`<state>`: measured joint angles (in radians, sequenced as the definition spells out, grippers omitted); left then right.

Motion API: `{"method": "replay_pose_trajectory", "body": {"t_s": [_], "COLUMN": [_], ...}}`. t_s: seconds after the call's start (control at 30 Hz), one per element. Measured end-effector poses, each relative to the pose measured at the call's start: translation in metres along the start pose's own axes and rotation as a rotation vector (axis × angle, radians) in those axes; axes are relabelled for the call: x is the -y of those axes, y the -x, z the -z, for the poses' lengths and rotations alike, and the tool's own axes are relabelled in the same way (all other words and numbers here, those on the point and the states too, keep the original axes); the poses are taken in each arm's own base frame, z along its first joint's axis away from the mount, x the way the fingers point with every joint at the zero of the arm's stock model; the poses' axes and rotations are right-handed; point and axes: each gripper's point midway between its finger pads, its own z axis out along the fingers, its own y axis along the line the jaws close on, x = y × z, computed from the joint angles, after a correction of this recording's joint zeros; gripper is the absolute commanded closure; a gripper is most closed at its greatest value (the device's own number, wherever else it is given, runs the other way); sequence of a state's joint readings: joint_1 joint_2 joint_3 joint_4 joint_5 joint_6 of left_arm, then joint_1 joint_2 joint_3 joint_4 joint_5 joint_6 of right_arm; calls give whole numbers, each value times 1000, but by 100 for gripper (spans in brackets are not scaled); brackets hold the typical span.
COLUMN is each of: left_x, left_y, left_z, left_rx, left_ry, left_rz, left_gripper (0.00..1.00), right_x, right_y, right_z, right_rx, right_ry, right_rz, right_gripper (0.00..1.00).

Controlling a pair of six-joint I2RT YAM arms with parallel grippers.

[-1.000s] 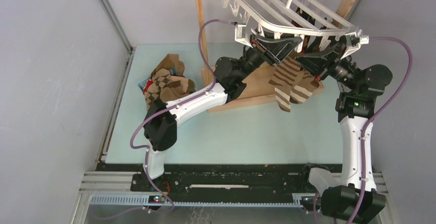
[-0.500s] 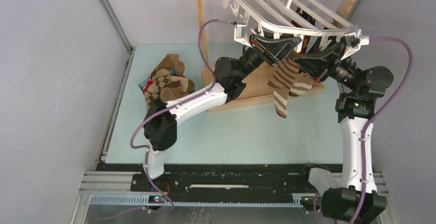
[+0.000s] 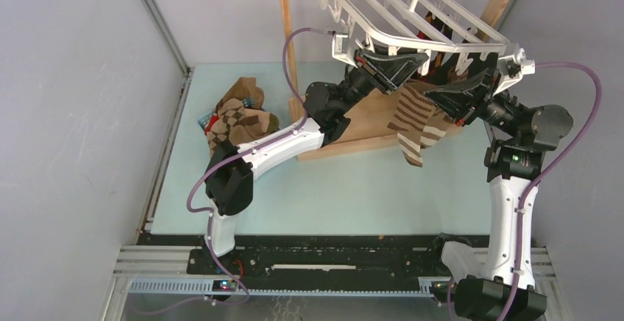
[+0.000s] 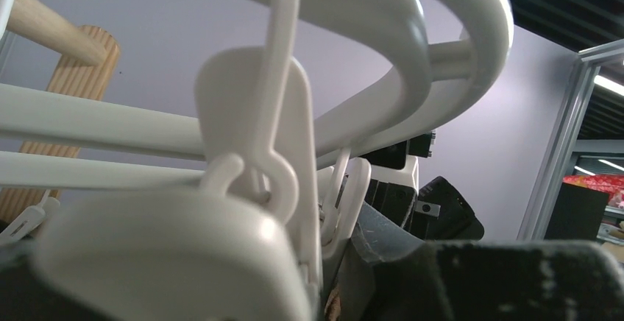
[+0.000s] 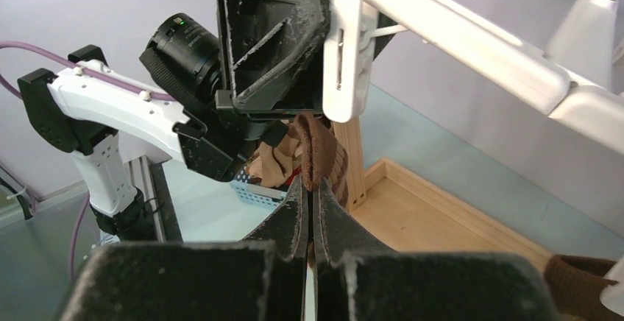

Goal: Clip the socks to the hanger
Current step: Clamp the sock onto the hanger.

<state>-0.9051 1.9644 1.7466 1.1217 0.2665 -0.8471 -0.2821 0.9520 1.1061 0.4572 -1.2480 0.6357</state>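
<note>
Rightward has swung the right arm's elbow, and the striped sock (image 3: 410, 122) has shifted with it. Left of the hanger (image 3: 412, 19), loose socks (image 3: 237, 118) lie heaped on the tabletop (image 3: 353, 188). The left arm reaches up beneath the hanger, the left pincer (image 3: 412, 65) grasping a white clip (image 5: 344, 48). The right pincer (image 3: 435, 97), arm bent upward, is clenched on the striped sock's edge just below that clip.

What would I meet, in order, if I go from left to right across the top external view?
Pile of socks → left post of the wooden stand → striped sock hanging under the hanger → black elbow of the right arm. The two claws overlap the sock, so I leave them out.
</note>
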Motion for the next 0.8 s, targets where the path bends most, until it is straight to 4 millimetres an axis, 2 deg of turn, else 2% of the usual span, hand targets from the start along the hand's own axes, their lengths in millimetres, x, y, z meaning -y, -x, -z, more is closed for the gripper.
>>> {"method": "replay_pose_trajectory", "body": {"t_s": [0.27,0.63,0.8], "left_x": [2,5,5], "left_y": [2,4,4], "left_z": [0,0,0], "left_rx": [5,8,6], "left_ry": [-9,-20,-22], "left_rz": [13,34,35], "left_gripper": [96,96,96], "right_x": [-7,11,11], "right_y": [-1,0,3], "right_z": [-3,-12,-14], "right_rx": [-7,19,24], "right_ry": [39,39,46], "right_rz": [-9,-87,-92], "right_gripper": [100,100,100]}}
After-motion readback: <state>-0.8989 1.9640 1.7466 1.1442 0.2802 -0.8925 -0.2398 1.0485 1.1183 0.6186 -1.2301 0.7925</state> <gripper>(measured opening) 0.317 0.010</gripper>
